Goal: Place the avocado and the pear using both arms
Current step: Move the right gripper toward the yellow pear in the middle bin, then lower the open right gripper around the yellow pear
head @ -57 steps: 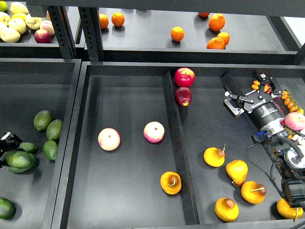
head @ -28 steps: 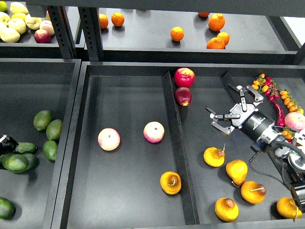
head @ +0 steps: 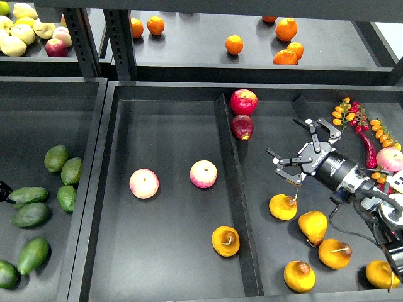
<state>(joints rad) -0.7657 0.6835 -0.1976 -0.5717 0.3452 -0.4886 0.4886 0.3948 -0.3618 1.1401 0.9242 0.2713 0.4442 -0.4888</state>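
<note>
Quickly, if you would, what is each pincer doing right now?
Left pincer: barely in view at the left edge, state cannot be told.
Right pincer: open, holding nothing, above a pear.

Left gripper [head: 4, 191]: you see only small black tip at left frame edge beside elongated dark green avocado [head: 28, 195]; fingers cannot be told apart, arm out of view.

Round dark green fruit [head: 7, 274] at bottom-left corner: cut by left frame edge.

Orange-yellow pear [head: 381, 274] at bottom-right corner: partly hidden behind right arm's cables.

Small orange fruit [head: 269, 19] on upper shelf: mostly hidden by shelf's front beam.
</note>
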